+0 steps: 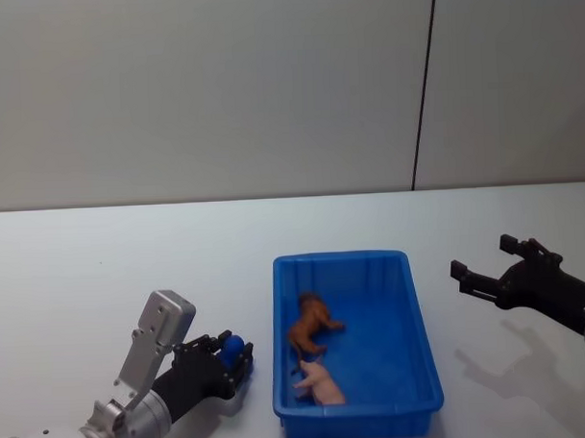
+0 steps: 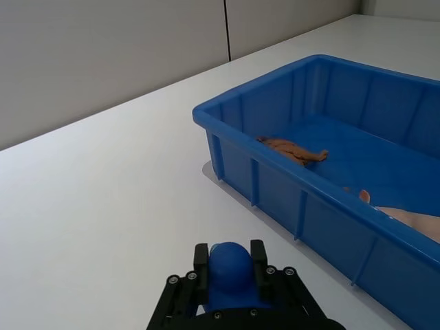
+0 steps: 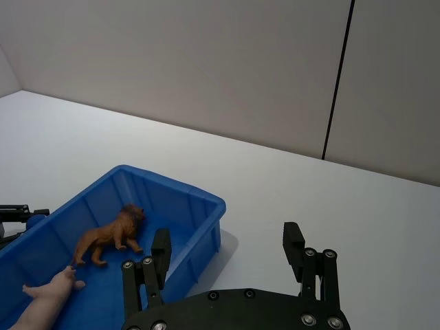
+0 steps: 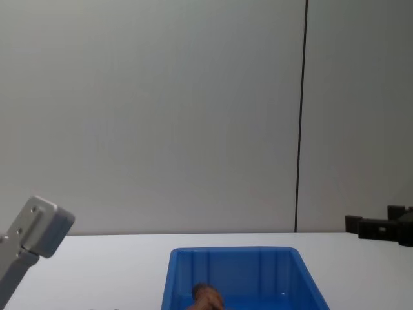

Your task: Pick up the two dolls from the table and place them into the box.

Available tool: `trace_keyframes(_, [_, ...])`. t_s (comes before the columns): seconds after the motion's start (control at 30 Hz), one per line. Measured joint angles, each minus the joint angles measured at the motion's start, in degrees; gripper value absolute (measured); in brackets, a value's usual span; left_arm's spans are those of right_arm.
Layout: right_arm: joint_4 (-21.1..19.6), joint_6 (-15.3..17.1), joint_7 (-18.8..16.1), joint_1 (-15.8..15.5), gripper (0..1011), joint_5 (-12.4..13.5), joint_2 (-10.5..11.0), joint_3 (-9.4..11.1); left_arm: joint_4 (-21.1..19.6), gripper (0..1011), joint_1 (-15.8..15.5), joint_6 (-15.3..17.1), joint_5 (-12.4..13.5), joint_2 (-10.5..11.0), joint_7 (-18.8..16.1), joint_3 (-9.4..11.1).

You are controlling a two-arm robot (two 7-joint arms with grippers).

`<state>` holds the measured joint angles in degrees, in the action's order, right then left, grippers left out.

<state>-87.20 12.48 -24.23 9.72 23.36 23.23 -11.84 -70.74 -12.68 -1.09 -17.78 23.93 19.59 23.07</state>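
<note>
The blue box (image 1: 276, 337) stands on the white table (image 1: 111, 264) in front of me. Both dolls lie inside it. The reddish-brown doll (image 1: 313, 325) is by the left wall, and the pale pink doll (image 1: 320, 383) is by the near wall. My left gripper (image 1: 232, 357) rests low on the table just left of the box, its fingers closed around a blue rounded piece (image 2: 230, 270). My right gripper (image 1: 481, 256) hovers open and empty to the right of the box. The right wrist view shows the brown doll (image 3: 110, 234) and the pink doll (image 3: 45, 299) in the box (image 3: 172, 185).
A grey wall with a dark vertical seam (image 1: 423, 89) rises behind the table's far edge. Bare white tabletop (image 1: 528, 365) lies on both sides of the box. A grey part of my left arm (image 4: 39, 226) shows at the left of the chest view.
</note>
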Motion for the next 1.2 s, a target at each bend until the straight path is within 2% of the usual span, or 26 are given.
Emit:
trace_keyframes(0.13, [0.0, 0.0, 0.0, 0.0, 1001, 0.0, 0.0, 0.0, 0.1, 309, -0.1, 0.3, 0.1, -0.1, 0.0, 0.0])
trace_keyframes(0.4, [0.0, 0.0, 0.0, 0.0, 1001, 0.0, 0.0, 0.0, -0.5, 253, -0.1, 0.8, 0.2, -0.1, -0.3, -0.2])
trace_keyframes(0.9, [0.0, 0.0, 0.0, 0.0, 1001, 0.0, 0.0, 0.0, -8.2, 174, -0.2, 0.7, 1.5, 1.2, -2.4, -1.8])
trace_keyframes(1.2, [0.0, 0.0, 0.0, 0.0, 1001, 0.0, 0.0, 0.0, -11.9, 147, -2.4, 0.9, 3.3, 0.1, -2.2, -2.1])
